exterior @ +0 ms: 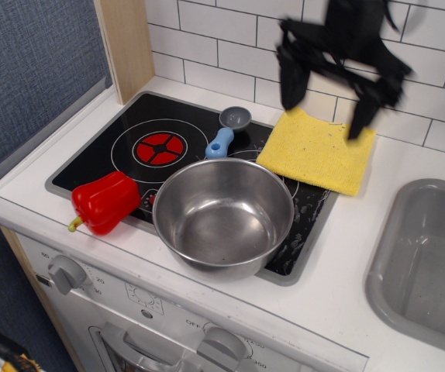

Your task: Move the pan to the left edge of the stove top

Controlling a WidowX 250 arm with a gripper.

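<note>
The pan [224, 217], a deep shiny steel bowl with no handle, sits on the front right part of the black stove top [129, 128], over the right burner. The left red burner [160, 147] is uncovered. My gripper [327, 97] is open and empty, blurred by motion, hanging above the yellow cloth [318, 149] at the back right, well above and behind the pan.
A red toy pepper [105, 201] lies on the stove's front left corner. A grey scoop with blue handle [227, 131] lies behind the pan. A grey sink [428, 260] is at right. A wooden post [124, 43] stands at the back left.
</note>
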